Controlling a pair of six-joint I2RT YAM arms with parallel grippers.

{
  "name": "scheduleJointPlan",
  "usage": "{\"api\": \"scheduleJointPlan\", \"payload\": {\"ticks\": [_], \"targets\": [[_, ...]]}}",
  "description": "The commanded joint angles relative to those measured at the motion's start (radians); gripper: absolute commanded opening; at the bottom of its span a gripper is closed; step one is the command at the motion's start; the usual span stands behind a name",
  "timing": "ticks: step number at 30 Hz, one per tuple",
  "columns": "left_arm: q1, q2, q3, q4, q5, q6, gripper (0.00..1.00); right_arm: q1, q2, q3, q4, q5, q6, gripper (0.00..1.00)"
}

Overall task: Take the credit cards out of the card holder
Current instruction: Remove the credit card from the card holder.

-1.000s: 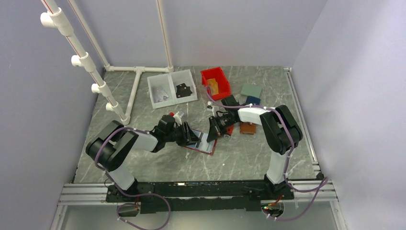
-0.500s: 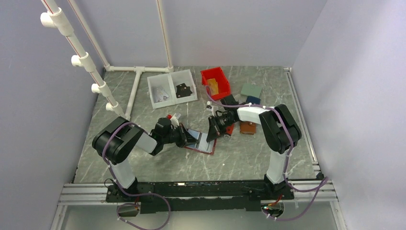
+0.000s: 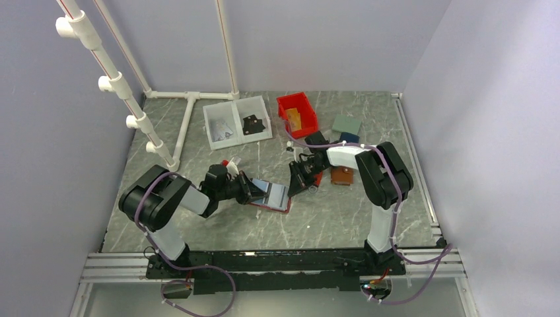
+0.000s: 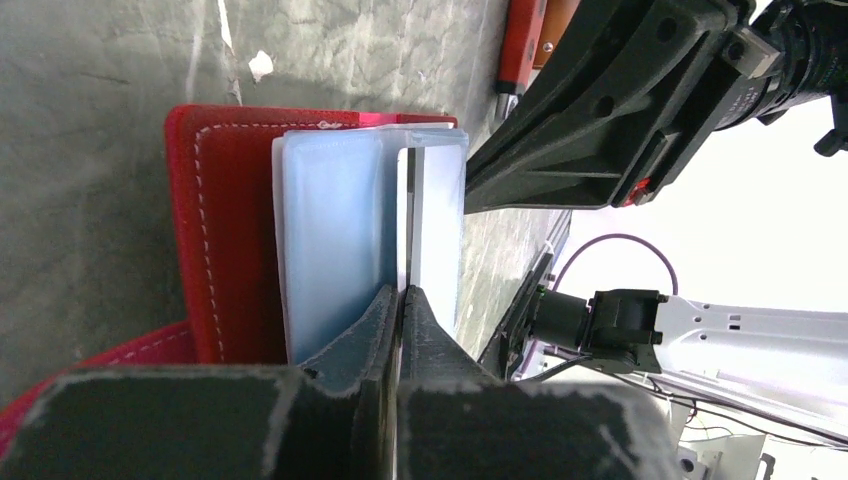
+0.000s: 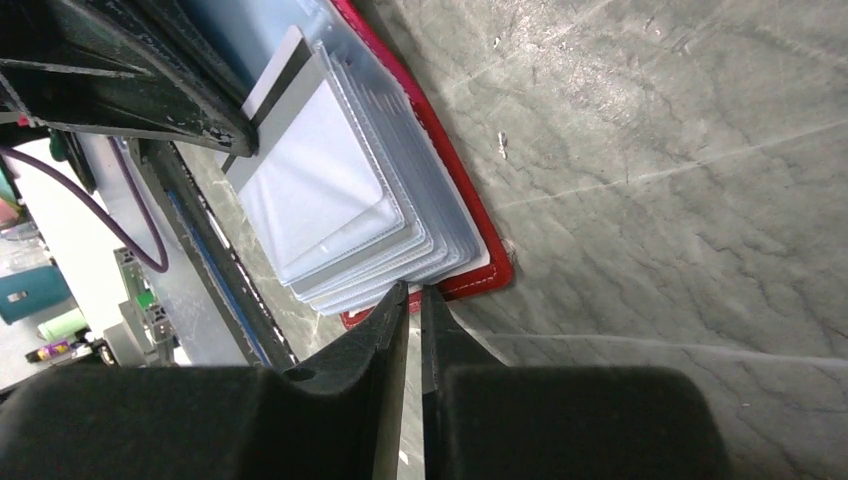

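One red card holder (image 3: pixel 272 197) is lying open on the grey marbled table (image 3: pixel 218 224), roughly midway between the two arms, with its pale blue-grey inside facing up. A stack of clear pockets (image 5: pixel 400 250) is fanning out over the red cover (image 5: pixel 470 230).

A pale card (image 5: pixel 300 160) with a grey band along one end is sitting on top of the stack. The left gripper (image 4: pixel 403 292) is pressing its fingers together on the end of that card. In the left wrist view the card is showing edge-on as a thin line running up out of the grip, with the red cover (image 4: pixel 215 220) lying flat beside it.

The right gripper (image 5: pixel 411 290) is hovering just off the holder's near corner. Its fingers are standing only a sliver apart and are gripping nothing.

From above, the left gripper (image 3: pixel 259 191) is reaching in from the holder's left and the right gripper (image 3: pixel 295 187) from its right. A brown wallet (image 3: pixel 341 176) is resting just in front of the right forearm. Farther back a red bin (image 3: pixel 297 107) and a white two-part tray (image 3: pixel 236 122) are sitting near each other.
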Motion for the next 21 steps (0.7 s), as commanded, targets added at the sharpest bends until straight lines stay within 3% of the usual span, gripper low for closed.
{"api": "scheduleJointPlan", "payload": {"ticks": [1,6,14,21], "targets": [[0.005,-0.058,-0.021,-0.029,0.01,0.01,0.05,0.006,0.025,0.0,-0.007,0.107,-0.054,0.11],[0.006,-0.106,-0.027,-0.088,0.006,0.026,0.02,0.006,-0.011,0.022,-0.04,-0.004,-0.118,0.16],[-0.006,-0.1,-0.037,-0.021,0.027,-0.009,0.0,0.012,-0.1,0.014,-0.055,-0.195,-0.225,0.21],[-0.076,-0.047,0.012,0.01,0.003,-0.03,0.0,0.061,-0.082,0.02,-0.044,-0.174,-0.196,0.23]]}}
